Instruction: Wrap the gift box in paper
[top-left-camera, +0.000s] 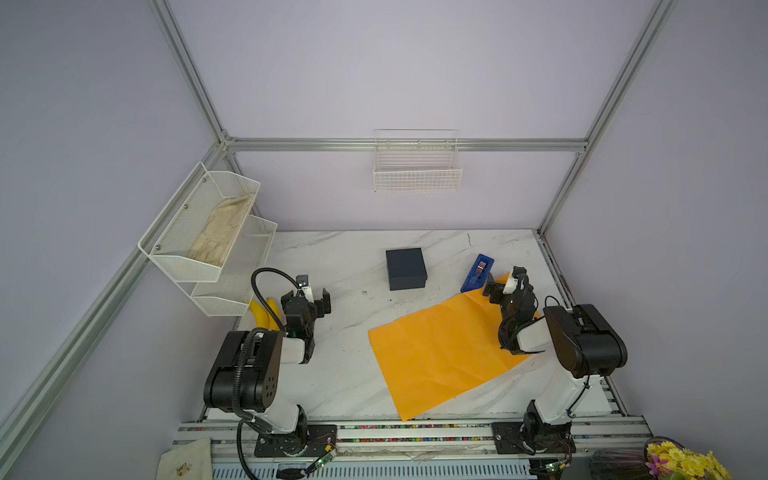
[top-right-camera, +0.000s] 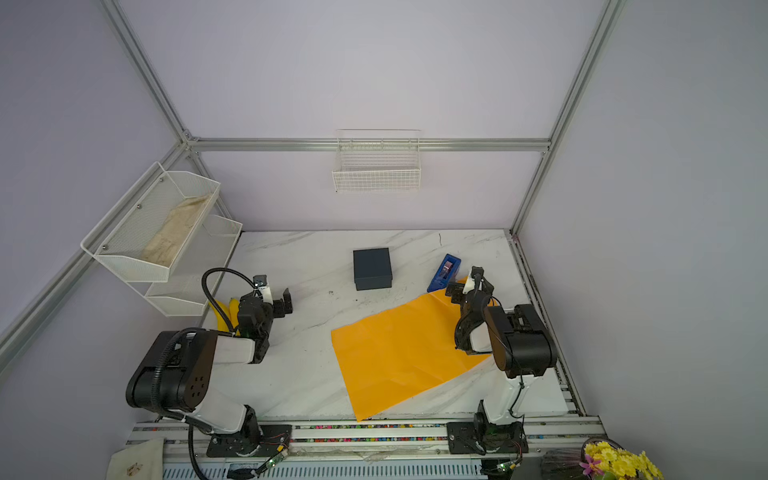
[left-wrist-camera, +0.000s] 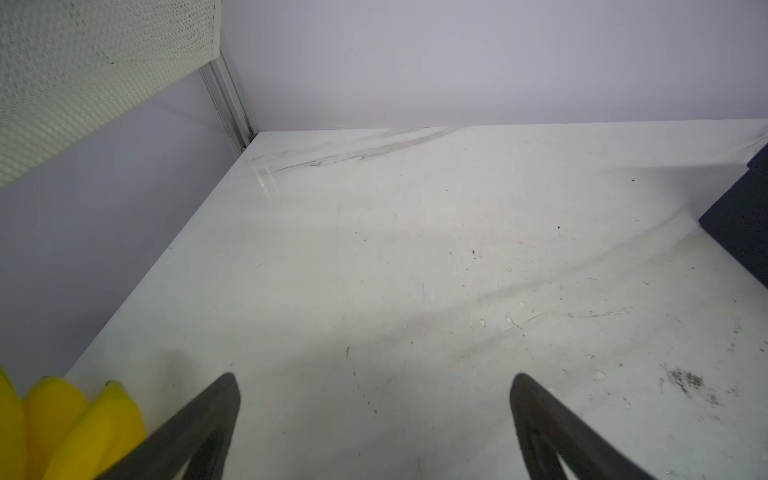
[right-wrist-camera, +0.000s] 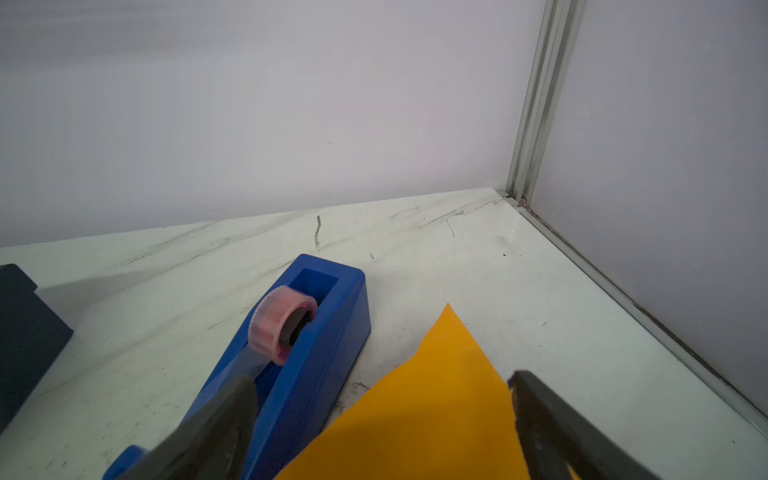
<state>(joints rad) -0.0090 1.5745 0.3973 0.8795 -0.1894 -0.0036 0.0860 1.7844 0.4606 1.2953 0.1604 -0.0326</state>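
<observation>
Hanging over the paper (top-left-camera: 440, 353), the right end effector (top-left-camera: 503, 280) is spread; the left end effector (left-wrist-camera: 376, 382), beside bananas (left-wrist-camera: 62, 415), is too.

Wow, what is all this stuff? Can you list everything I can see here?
gift box: one, dark navy, back middle of the table, off the paper
paper: one sheet, orange-yellow, flat, table's right half
tape dispenser: one, blue, beside the paper's far corner
bananas: bunch, yellow, table's left edge
mesh shelf: one, white, left wall
cloth: one, beige, in the shelf
wire basket: one, white, back wall
flowers: bunch, yellow and pink, near right corner
table: one, white marble
left gripper: black, open, over bare table
right gripper: black, open, over the paper's corner
</observation>
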